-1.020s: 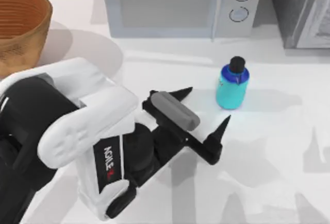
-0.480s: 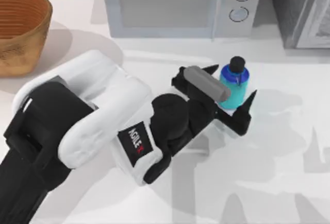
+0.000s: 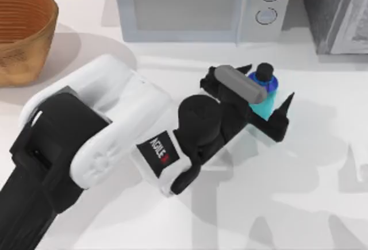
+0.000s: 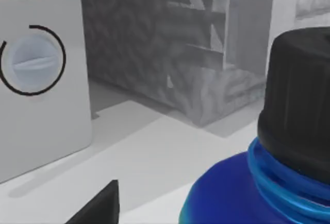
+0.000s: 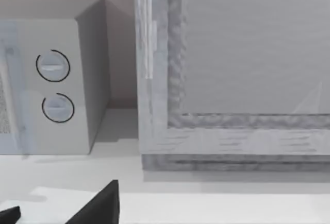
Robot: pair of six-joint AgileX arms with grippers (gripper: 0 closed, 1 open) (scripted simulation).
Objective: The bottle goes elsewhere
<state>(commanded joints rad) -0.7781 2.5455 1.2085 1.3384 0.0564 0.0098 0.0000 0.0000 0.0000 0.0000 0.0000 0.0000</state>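
While the bottle [image 3: 265, 93] stands before the microwave [image 3: 201, 6], the left gripper [image 3: 267, 92] straddles it, fingers spread, ungrasped

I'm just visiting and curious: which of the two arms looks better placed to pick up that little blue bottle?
The left. Its tool is open and already straddles the bottle in front of the microwave, one finger on each side, so closing looks like the next move. Its wrist view has the bottle's cap close up.

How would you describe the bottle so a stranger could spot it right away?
Find the microwave at the table's back. Just in front of its dials, the bottle stands between the left gripper's open jaws. It is small, squat and cyan with a round black cap.
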